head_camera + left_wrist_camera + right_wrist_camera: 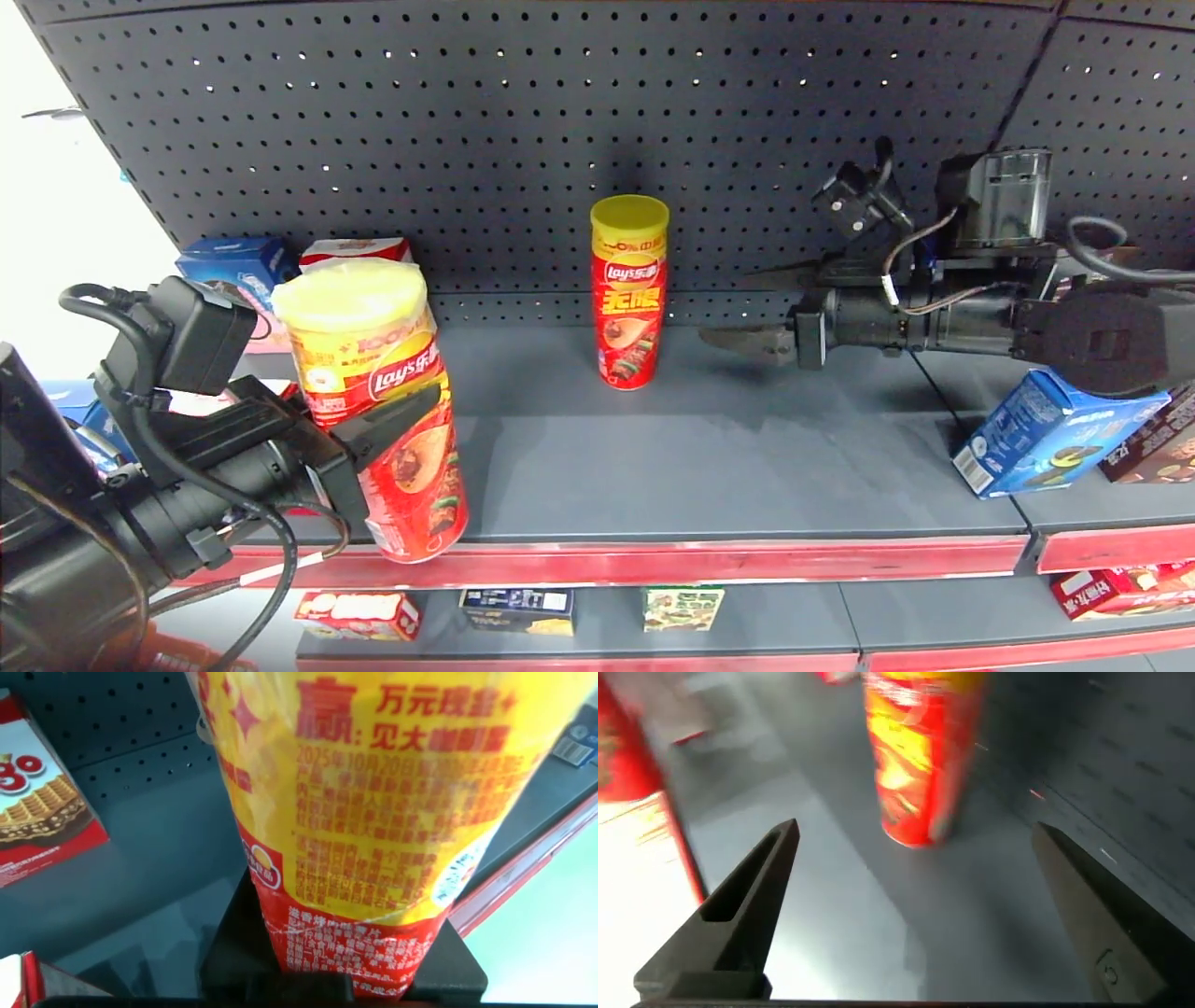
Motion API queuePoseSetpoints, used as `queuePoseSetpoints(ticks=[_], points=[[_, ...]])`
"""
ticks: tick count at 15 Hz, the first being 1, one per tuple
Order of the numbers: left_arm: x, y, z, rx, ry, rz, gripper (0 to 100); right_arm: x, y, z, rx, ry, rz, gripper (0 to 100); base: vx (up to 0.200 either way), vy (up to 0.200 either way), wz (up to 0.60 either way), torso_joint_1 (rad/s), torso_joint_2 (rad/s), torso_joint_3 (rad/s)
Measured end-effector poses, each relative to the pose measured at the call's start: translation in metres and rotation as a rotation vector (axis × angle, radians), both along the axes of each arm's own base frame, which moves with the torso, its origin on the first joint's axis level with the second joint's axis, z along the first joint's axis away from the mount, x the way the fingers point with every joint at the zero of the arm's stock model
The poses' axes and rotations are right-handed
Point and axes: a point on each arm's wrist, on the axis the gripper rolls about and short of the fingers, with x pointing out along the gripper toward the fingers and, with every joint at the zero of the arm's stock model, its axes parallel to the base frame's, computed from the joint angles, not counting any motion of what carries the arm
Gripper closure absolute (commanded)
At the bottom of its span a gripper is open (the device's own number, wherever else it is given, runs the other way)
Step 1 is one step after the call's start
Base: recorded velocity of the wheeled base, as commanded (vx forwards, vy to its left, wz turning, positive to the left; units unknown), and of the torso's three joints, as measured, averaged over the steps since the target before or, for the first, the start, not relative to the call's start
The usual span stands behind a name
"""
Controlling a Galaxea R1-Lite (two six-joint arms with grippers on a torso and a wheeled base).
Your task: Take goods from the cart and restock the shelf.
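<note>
My left pincer [392, 429] clamps 1 tilted chip can [373, 373] over the shelf's [700, 467] near left edge. My right pincer [758, 313], wide open and empty, hovers right of the standing can [630, 299]. If I release the tilted can here, it could topple off the lip.

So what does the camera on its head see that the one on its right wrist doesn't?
Only the head view: the left gripper clamped on a slightly tilted chip can at the shelf's front edge, a blue box on the right, and small boxes on the lower shelf.
Only the right wrist view: a look from behind through the wide gap between the right gripper fingers.
Both: that open gripper, the upright can near the back panel, and the shelf.
</note>
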Motion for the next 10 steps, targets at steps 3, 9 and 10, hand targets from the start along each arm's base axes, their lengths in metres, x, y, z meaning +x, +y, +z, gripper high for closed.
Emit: queuePoseSetpoints(ticks=[3,9,10], points=[[0.000,0.000,0.000,0.000,0.000,0.001,100,0.027,0.005,-0.012,0.020,-0.098,0.083,0,0.000,0.000,0.00,0.000,0.00,0.000],[-0.001,0.000,-0.002,0.003,0.007,0.001,100,0.069,0.022,-0.029,0.051,-0.115,0.196,0,0.000,0.000,0.00,0.000,0.00,0.000],[-0.001,0.001,-0.003,0.003,0.008,0.001,100,0.075,0.025,-0.031,0.059,-0.103,0.197,0,0.000,0.000,0.00,0.000,0.00,0.000]])
